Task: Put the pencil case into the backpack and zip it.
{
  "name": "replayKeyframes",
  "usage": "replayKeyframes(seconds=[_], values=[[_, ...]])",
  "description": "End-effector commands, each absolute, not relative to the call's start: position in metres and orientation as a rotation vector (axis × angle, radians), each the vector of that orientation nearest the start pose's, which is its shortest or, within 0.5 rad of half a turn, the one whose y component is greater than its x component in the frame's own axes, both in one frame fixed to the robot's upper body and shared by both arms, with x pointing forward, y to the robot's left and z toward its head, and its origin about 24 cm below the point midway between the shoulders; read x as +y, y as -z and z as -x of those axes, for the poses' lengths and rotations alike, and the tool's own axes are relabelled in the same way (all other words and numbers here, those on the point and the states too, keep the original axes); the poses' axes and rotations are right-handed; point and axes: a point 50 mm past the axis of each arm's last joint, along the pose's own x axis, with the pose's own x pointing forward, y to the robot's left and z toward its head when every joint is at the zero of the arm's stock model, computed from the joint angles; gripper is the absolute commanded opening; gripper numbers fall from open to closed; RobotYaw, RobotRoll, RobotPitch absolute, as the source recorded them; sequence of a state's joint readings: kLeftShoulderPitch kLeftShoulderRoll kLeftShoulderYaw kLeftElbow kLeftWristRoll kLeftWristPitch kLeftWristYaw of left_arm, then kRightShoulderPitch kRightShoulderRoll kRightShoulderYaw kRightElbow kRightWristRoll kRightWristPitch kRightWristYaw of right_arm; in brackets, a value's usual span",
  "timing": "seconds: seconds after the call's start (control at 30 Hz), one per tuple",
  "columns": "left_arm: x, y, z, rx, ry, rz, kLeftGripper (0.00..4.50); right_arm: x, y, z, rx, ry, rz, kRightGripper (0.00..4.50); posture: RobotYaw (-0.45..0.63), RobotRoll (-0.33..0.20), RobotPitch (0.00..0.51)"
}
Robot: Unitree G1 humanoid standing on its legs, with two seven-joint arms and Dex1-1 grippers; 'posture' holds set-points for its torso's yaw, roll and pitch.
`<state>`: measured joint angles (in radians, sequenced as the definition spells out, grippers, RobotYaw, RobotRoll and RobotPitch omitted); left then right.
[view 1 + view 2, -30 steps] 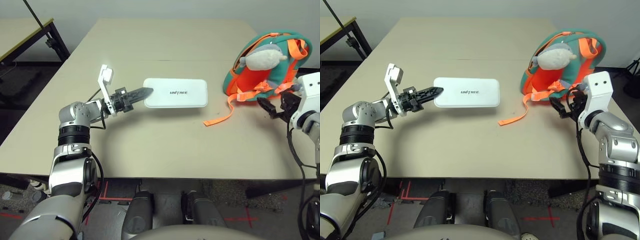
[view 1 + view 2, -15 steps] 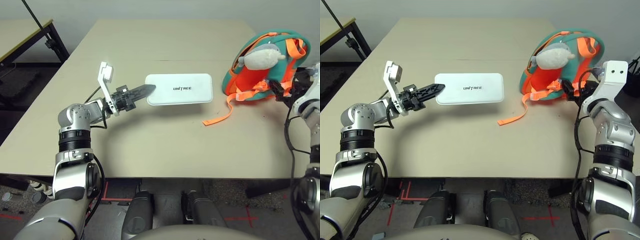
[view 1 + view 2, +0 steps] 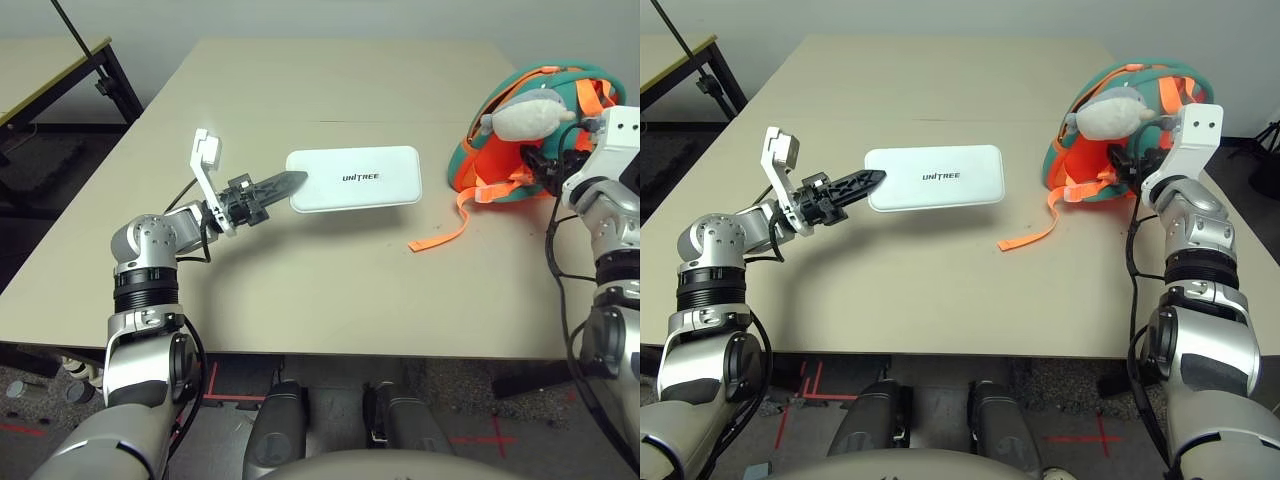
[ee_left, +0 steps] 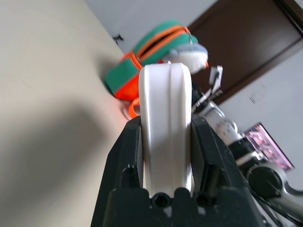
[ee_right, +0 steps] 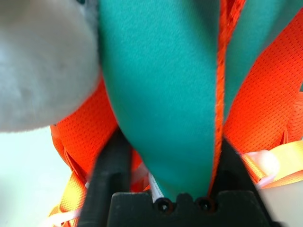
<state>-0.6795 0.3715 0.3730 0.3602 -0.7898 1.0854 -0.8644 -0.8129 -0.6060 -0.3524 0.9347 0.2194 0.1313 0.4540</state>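
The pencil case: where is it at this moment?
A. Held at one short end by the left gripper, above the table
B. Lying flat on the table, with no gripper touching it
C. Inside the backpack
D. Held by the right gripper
A: the left gripper is shut on one short end of the pencil case, which casts a shadow on the table below it.

Teal flap of the backpack point(image 5: 161, 94) apparently between the right claw's point(image 5: 168, 156) fingers.

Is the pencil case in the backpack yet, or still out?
Out. The left gripper holds the pencil case by one end above the table, apart from the backpack.
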Motion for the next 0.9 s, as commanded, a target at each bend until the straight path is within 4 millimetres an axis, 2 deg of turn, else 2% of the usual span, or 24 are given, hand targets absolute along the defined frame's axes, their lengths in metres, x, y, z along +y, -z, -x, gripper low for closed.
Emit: replayKeyframes(seconds=[0.03,0.1,0.13,0.3,0.53,0.7,0.9], values=[[0.193,-0.164,-0.330,0.166,0.981,0.807,1.33,-0.320,-0.151,-0.362,0.047,-0.008,-0.024,0.73,0.17,0.000,0.048],[0.194,-0.166,-0.332,0.153,0.973,0.812,1.33,-0.316,-0.156,-0.363,0.029,-0.033,-0.006,0.16,0.16,0.000,0.050],[0.194,-0.167,-0.332,0.147,0.966,0.806,1.33,-0.312,-0.160,-0.364,0.011,-0.052,-0.004,0.08,0.16,0.000,0.050],[0.199,-0.169,-0.341,0.109,0.921,0.786,1.33,-0.289,-0.191,-0.366,-0.109,-0.172,0.013,0.08,0.14,0.000,0.055],[0.204,-0.171,-0.349,0.082,0.888,0.757,1.33,-0.260,-0.242,-0.358,-0.284,-0.311,0.032,0.08,0.13,0.000,0.056],[0.208,-0.172,-0.351,0.074,0.878,0.752,1.33,-0.241,-0.259,-0.351,-0.332,-0.380,0.038,0.08,0.14,0.000,0.057],[0.217,-0.175,-0.352,0.056,0.853,0.738,1.33,-0.223,-0.265,-0.338,-0.347,-0.454,0.039,0.08,0.14,0.000,0.059]])
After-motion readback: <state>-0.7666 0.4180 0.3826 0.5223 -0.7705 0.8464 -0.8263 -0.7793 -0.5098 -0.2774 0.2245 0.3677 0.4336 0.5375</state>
